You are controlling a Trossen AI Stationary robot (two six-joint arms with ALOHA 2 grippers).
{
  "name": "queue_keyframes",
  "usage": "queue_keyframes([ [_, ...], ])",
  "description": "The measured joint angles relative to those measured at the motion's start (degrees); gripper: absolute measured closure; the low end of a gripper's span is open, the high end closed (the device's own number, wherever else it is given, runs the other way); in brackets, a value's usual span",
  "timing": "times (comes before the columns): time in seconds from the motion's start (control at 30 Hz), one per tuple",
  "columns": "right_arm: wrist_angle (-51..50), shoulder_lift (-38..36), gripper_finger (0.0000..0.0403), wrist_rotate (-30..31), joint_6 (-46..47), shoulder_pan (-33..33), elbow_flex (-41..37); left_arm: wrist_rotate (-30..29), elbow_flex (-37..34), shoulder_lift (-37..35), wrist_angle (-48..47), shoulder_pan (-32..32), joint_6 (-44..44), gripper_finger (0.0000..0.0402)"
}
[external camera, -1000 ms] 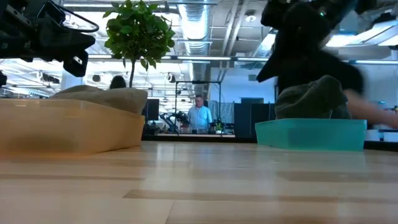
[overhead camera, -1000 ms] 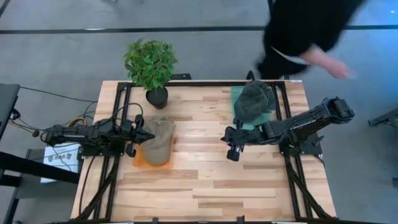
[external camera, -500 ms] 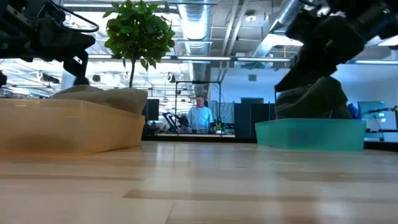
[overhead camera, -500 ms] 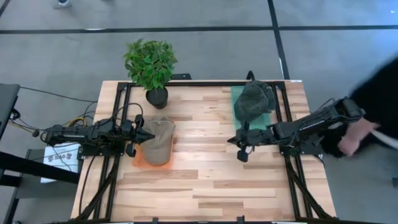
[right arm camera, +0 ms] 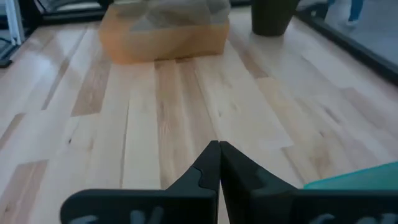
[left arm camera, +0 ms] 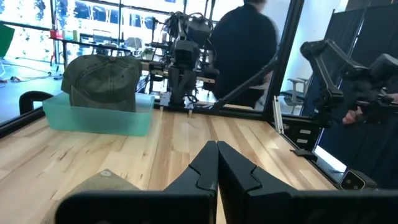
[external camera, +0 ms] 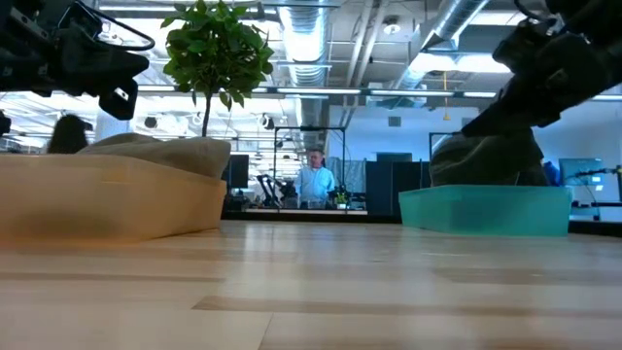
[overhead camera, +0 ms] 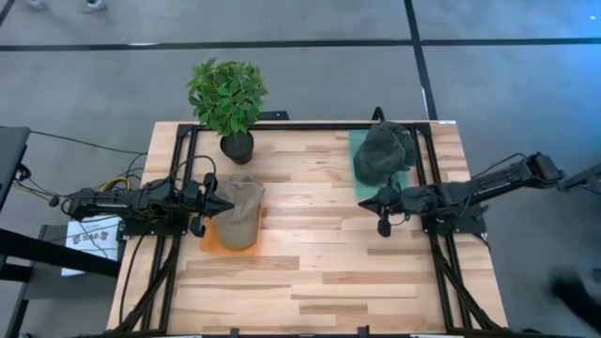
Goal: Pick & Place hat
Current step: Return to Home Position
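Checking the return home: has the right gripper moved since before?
Yes. The right gripper drew back rightward, from left of the blue bin to beside it.

**A robot lab in a big hall**

This is a robot lab. Two dark robot arms (overhead camera: 141, 200) lie over a wooden counter (overhead camera: 310, 272), one ending in the left pincer (overhead camera: 229, 204), one in the right pincer (overhead camera: 363, 200). Black cables (overhead camera: 42, 188) hang off the counter's left side. Around the counter is a grey floor (overhead camera: 84, 84) with dark lines. High above the counter run silver pipes (external camera: 309, 39). Far behind the counter a person (external camera: 314, 181) stands among screens (external camera: 583, 175) and more machines.
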Motion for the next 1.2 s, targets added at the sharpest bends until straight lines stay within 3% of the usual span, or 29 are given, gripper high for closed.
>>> queue_keyframes([
  [0.37, 5.0, -13.0, 0.0403, -12.1, -7.6, -12.5, -6.3, 0.0, 0.0, 0.0, 0.0, 0.0, -0.1, 0.0401],
  [0.53, 5.4, -18.4, 0.0403, -16.3, -6.9, -15.3, -9.0, 0.0, 0.0, 0.0, 0.0, 0.0, -0.1, 0.0401],
  [1.2, -8.3, -42.2, 0.0403, -14.4, 3.2, -13.3, -11.3, 0.1, 0.0, 0.0, 0.0, 0.0, -0.1, 0.0402],
])
